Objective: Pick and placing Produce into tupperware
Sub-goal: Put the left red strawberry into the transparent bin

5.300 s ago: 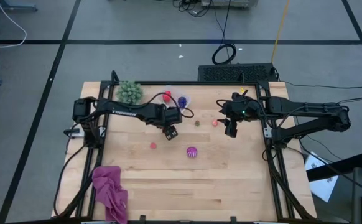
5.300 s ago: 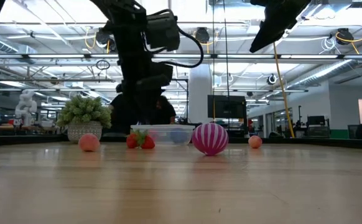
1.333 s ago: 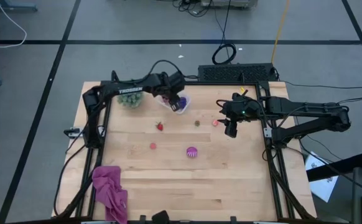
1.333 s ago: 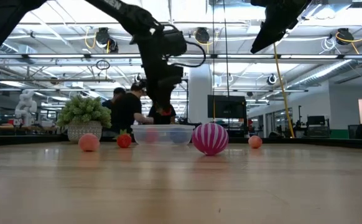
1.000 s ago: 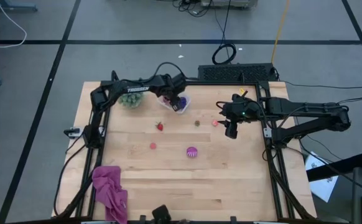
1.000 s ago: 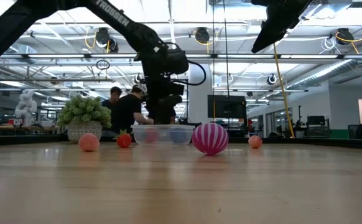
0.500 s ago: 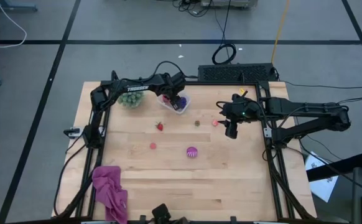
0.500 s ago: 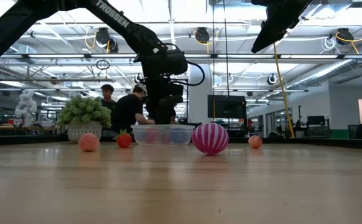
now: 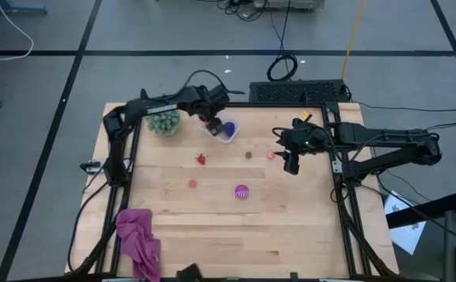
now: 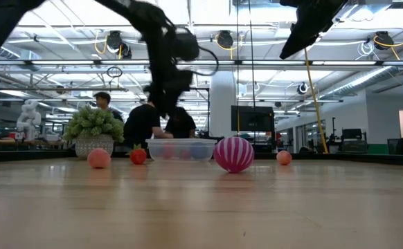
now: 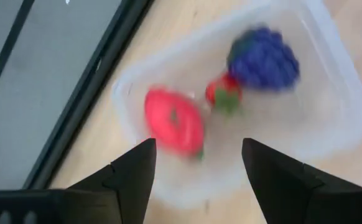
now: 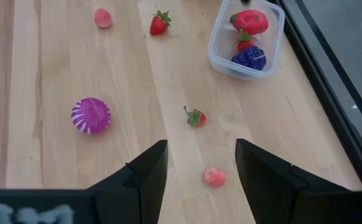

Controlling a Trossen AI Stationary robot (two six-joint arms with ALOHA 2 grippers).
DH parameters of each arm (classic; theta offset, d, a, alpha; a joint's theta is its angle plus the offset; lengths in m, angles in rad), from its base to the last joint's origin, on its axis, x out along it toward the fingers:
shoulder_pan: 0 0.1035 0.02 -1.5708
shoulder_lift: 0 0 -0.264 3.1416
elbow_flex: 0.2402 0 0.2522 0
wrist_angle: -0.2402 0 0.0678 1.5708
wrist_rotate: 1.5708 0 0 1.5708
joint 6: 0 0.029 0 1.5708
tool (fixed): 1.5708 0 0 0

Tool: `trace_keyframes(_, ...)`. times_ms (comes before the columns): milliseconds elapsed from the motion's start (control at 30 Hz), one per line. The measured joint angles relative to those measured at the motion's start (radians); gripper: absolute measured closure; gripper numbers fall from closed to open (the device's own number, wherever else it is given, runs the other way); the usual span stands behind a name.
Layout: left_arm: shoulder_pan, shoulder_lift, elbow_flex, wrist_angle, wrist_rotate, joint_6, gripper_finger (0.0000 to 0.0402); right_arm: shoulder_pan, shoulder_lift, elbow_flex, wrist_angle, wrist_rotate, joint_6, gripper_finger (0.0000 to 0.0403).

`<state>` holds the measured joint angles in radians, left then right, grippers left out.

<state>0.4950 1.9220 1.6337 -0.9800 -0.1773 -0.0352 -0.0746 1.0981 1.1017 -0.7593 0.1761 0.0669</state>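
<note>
Left hand [image 11: 193, 171] — now lifted off the tupperware [image 11: 330, 112], fingers apart, empty — strawberry [image 11: 223, 93] inside.

My two fingers [image 11: 131, 177] stand apart, nothing between them. Beyond them is the clear tub [image 11: 330, 106] on the wood. Inside lie a red fruit [image 11: 173, 121], a small strawberry [image 11: 222, 93] and blue-purple grapes [image 11: 263, 59].

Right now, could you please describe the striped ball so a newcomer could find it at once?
Start at the wooden table and look near its middle, in front of the clear tub. The striped ball sits alone there, the biggest loose piece and the only one with magenta and white stripes.
</note>
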Motion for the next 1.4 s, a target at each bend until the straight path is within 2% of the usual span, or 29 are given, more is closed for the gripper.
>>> trace_keyframes(133, -0.053, -0.111, -0.006, -0.185, 0.028, -0.112, 0.0157, 0.000, 0.000, -0.014, -0.001, 0.001, -0.001, 0.0222)
trace_keyframes(233, -0.129, -0.166, -0.034, -0.257, 0.029, -0.210, 0.0158, 0.000, 0.000, -0.029, 0.000, 0.001, -0.002, 0.0222)
trace_keyframes(400, -0.265, -0.193, -0.121, -0.229, 0.026, -0.267, 0.0158, 0.000, 0.000, -0.062, 0.001, 0.001, -0.001, 0.0222)
trace_keyframes(633, -0.346, -0.193, -0.291, -0.106, 0.020, -0.301, 0.0158, 0.000, 0.000, -0.080, 0.013, 0.000, 0.000, 0.0222)
trace_keyframes(833, -0.349, -0.191, -0.414, 0.044, 0.026, -0.328, 0.0158, 0.000, 0.000, -0.080, 0.053, -0.003, -0.001, 0.0222)
trace_keyframes(967, -0.332, -0.191, -0.455, 0.120, 0.041, -0.314, 0.0158, 0.000, 0.000, -0.080, 0.075, -0.027, 0.000, 0.0222)
trace_keyframes(1400, -0.256, -0.186, -0.494, 0.178, 0.041, -0.281, 0.0158, 0.000, 0.000, -0.080, 0.098, -0.056, 0.000, 0.0222)
